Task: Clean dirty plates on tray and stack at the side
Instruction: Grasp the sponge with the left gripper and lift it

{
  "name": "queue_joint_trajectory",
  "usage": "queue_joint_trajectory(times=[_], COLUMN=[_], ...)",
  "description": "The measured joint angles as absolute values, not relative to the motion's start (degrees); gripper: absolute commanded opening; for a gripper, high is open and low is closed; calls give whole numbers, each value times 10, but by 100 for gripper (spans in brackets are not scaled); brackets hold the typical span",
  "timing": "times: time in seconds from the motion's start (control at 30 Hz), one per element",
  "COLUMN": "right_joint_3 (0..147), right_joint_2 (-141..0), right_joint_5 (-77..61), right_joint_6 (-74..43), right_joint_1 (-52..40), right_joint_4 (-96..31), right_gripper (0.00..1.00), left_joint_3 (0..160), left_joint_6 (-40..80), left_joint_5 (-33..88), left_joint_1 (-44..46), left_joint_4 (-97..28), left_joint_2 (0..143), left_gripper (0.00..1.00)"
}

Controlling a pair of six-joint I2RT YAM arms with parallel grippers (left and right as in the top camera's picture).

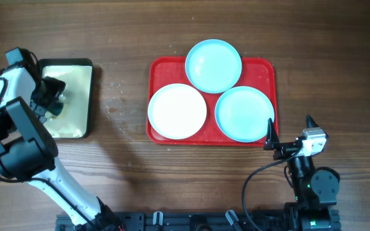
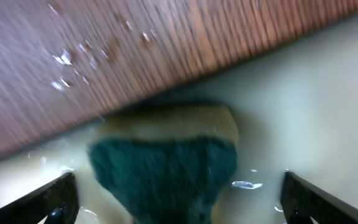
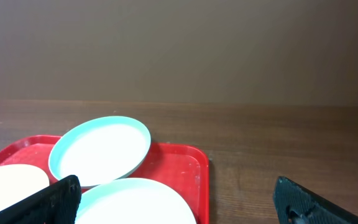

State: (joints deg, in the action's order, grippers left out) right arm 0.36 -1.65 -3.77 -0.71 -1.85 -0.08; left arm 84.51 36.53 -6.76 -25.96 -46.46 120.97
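The red tray (image 1: 266, 69) lies mid-table and holds all three plates: a white plate (image 1: 177, 111) at front left, a light blue plate (image 1: 213, 65) at the back and a second light blue plate (image 1: 244, 113) at front right. My right gripper (image 1: 290, 128) is open and empty, just off the tray's front right corner. In the right wrist view its jaws (image 3: 179, 205) frame the near blue plate (image 3: 135, 202), with the far blue plate (image 3: 101, 151), the white plate (image 3: 11, 183) and the tray (image 3: 188, 168) beyond. My left gripper (image 1: 53, 96) is open over a sponge.
A smaller black-rimmed tray (image 1: 76, 122) with a wet cream inside sits at the far left. A green and yellow sponge (image 2: 166, 168) lies in it between my left jaws (image 2: 179, 208). Water drops (image 1: 117, 106) dot the wood between the two trays.
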Motion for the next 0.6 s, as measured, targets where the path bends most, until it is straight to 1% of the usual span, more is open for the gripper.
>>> queue_joint_trajectory(times=[0.03, 0.1, 0.13, 0.17, 0.2, 0.3, 0.33, 0.37, 0.4, 0.47, 0.6], right_joint_3=[4, 4, 4, 4, 4, 4, 4, 4, 4, 4, 4], right_joint_2=[-17, -17, -17, -17, -17, -17, -17, -17, -17, -17, -17], right_joint_5=[-37, -37, -38, -37, -38, -38, -38, -38, -38, -38, -38], right_joint_6=[-7, -7, -7, -7, -7, -7, -7, -7, -7, -7, -7], right_joint_1=[-18, -18, -18, -18, -18, -18, -18, -18, -18, -18, -18], right_joint_4=[-1, -1, -1, -1, -1, -1, -1, -1, -1, -1, -1], right_gripper=[100, 100, 100, 100, 100, 100, 100, 100, 100, 100, 100], left_joint_3=[845, 847, 847, 847, 847, 847, 847, 847, 847, 848, 850], left_joint_6=[365, 364, 361, 361, 362, 362, 362, 362, 365, 361, 363], left_joint_5=[-50, -32, -25, -18, -13, -5, -4, -2, 0, 4, -36], left_joint_1=[-259, -260, -260, -260, -260, -260, -260, -260, -260, -258, -255], left_joint_4=[-477, -494, -502, -510, -510, -511, -509, -507, -502, -487, -482], left_joint_2=[1210, 1210, 1210, 1210, 1210, 1209, 1209, 1209, 1209, 1209, 1210], left_gripper=[93, 67, 38, 12, 4, 4, 15, 47, 100, 100, 100])
